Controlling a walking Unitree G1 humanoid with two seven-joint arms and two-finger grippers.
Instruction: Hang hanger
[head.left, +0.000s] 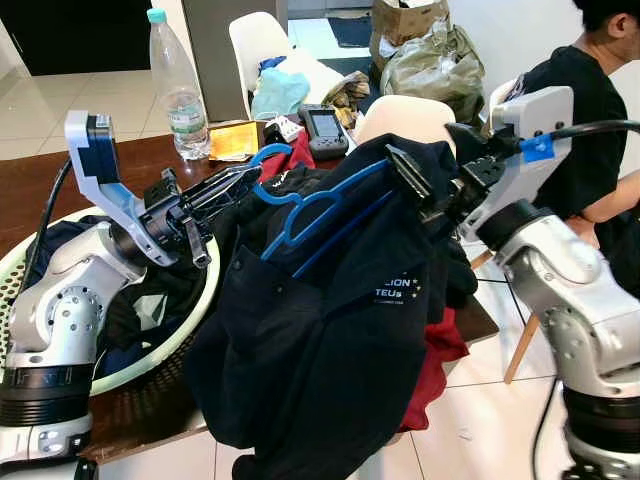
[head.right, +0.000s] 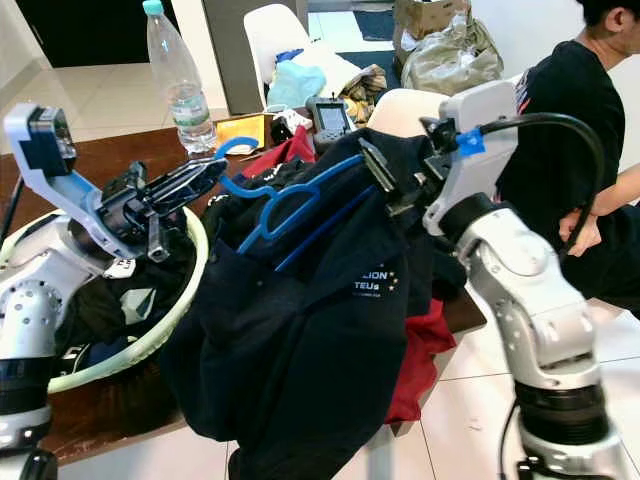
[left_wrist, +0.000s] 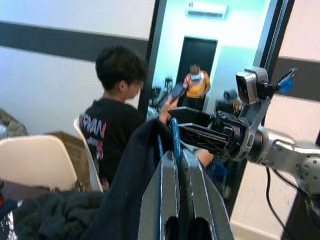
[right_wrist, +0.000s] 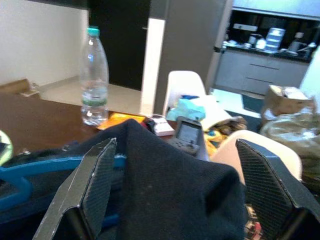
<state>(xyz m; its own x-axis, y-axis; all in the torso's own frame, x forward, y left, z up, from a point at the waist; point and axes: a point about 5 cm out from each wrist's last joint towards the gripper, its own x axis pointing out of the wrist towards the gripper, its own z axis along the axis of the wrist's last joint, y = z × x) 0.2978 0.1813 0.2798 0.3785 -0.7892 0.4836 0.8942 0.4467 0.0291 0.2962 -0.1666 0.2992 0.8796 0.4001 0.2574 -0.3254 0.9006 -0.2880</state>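
Observation:
A blue plastic hanger (head.left: 300, 215) sits inside the neck of a dark navy shirt (head.left: 330, 340) that hangs over the table's edge. My left gripper (head.left: 235, 180) reaches in from the left, shut on the hanger near its hook. In the left wrist view its fingers (left_wrist: 167, 180) are pressed together, with the blue hanger (left_wrist: 174, 135) rising between them. My right gripper (head.left: 425, 190) is at the shirt's right shoulder. Its fingers (right_wrist: 100, 170) are spread wide and open, with the shirt's shoulder (right_wrist: 170, 180) bunched between them.
A pale green laundry basket (head.left: 205, 310) with dark clothes sits on the brown table (head.left: 30, 180) under my left arm. A water bottle (head.left: 180, 90), a handheld device (head.left: 322, 130) and a red cloth (head.left: 440, 360) are close by. A person (head.left: 590, 110) sits at right, with white chairs (head.left: 265, 40) behind.

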